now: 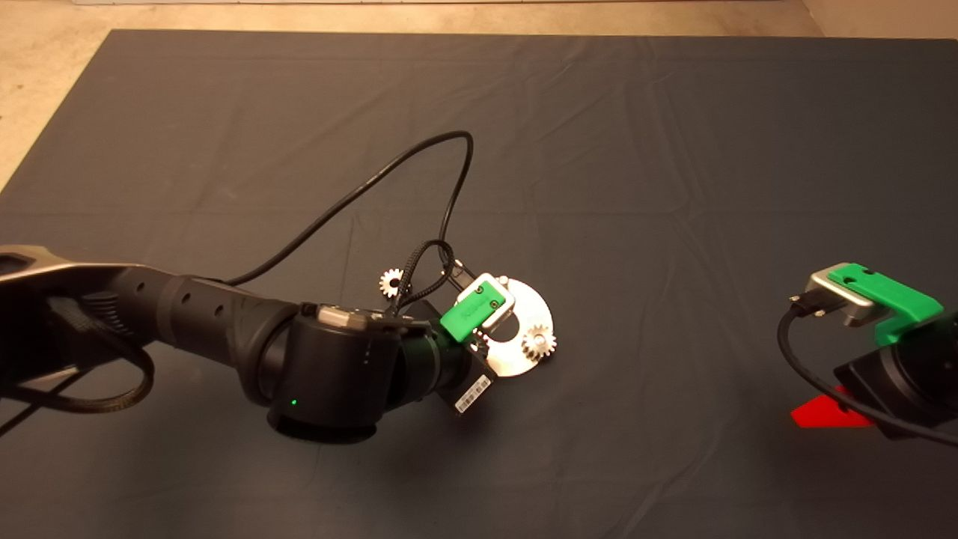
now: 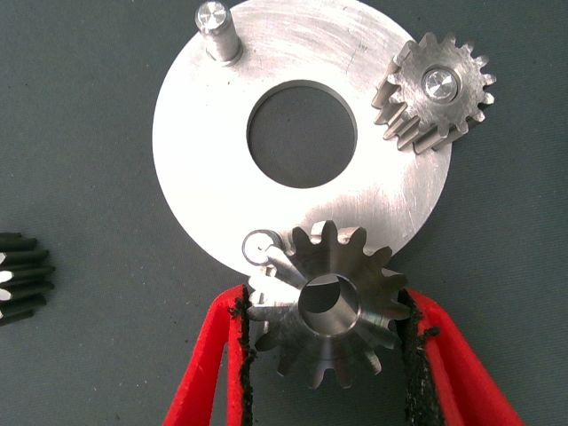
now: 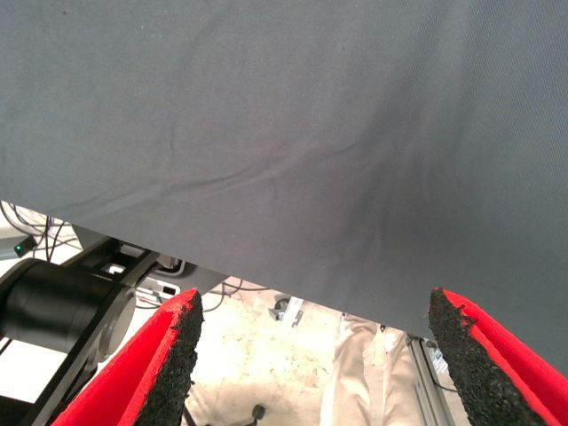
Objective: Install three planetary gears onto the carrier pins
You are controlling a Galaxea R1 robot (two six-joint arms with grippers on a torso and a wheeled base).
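Observation:
The carrier disc (image 2: 200, 151) lies flat on the mat, also seen as the disc (image 1: 533, 307) in the head view. One planetary gear (image 2: 435, 93) sits on a pin, visible as the seated gear (image 1: 539, 344) from above. A bare carrier pin (image 2: 217, 31) stands at the far rim. My left gripper (image 2: 327, 306) is shut on a second gear (image 2: 342, 266), tilted at the disc's near edge, its bore offset beside another pin (image 2: 259, 244). From above, the left gripper (image 1: 479, 340) hangs over the disc. A third gear (image 1: 391, 282) lies loose on the mat, also the gear (image 2: 18, 275) at the picture's edge.
My right gripper (image 1: 827, 412) is parked at the lower right, open (image 3: 315, 328) over the mat's edge. Beyond that edge show the floor, a machine base and a person's leg (image 3: 355, 373). A black cable (image 1: 419, 172) loops above the left wrist.

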